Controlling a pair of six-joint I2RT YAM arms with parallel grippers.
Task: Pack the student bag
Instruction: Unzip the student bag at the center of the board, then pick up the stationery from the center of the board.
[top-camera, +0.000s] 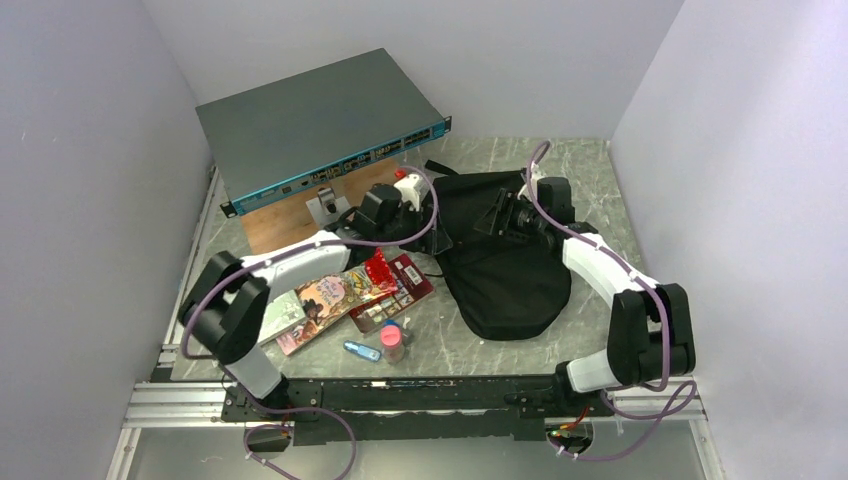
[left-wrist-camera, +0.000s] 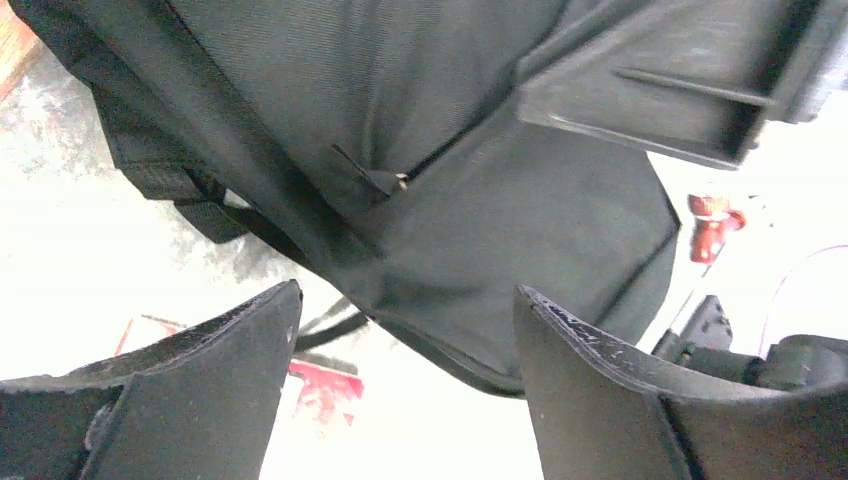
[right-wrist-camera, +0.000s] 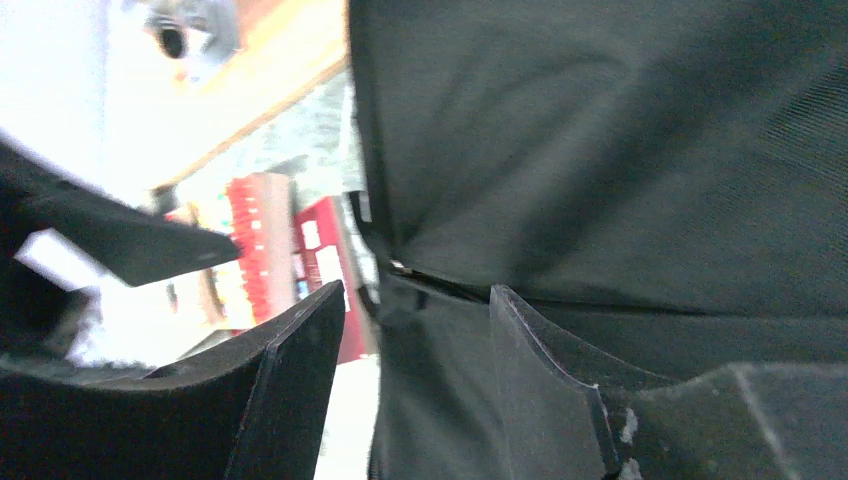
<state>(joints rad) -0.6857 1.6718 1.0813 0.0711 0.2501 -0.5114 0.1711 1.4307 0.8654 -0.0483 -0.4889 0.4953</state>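
Starting at the near rail, a bare strip of table (top-camera: 600, 335) runs in front of the backpack (top-camera: 505, 280), and more bare marble shows between its right side and the wall. To the left it's crowded: a small bottle (top-camera: 392, 340), a little blue item (top-camera: 361, 350) and a fan of books (top-camera: 325, 298) lie just beside the bag's left edge.

The backpack lies flat right of centre, long axis running near to far. Its rounded end points toward the arms and its strap (top-camera: 437, 167) end points at the back wall.

Now the hands, both at the bag's far half. The left gripper (left-wrist-camera: 405, 385) is at the left edge with its jaws spread wide and nothing between them. Black fabric and a zip pull (left-wrist-camera: 400, 181) sit beyond its fingertips. The right gripper (right-wrist-camera: 415, 390) hangs over the middle, jaws parted but less widely. Fabric fills the gap behind them, yet no pinch shows, and whether a finger brushes the cloth I can't tell.

Farthest back, left of the straps, a flat grey box (top-camera: 310, 120) rests on a wooden block (top-camera: 290, 222).
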